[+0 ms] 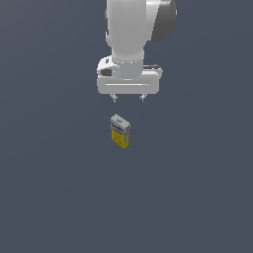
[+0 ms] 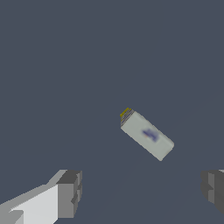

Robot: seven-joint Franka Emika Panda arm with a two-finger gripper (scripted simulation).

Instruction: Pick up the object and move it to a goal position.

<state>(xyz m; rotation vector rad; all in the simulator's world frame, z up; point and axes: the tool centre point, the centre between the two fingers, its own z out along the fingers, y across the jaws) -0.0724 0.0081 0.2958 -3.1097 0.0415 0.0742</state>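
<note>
Standing upright on the dark grey surface, the small carton shows a yellow lower body and a white-and-blue top band. No desk edge or corner appears in either view, so its place cannot be tied to one. Print on the band: blurred blue marks, not legible. In the wrist view the carton's white top face carries a blue smudge with a faint reddish spot; no word or brand can be read there either. White Panda gripper hangs above the carton, apart from it, its centre slightly toward the exterior view's right of the carton. Fingers spread wide, wider than the carton, nothing between them.
</note>
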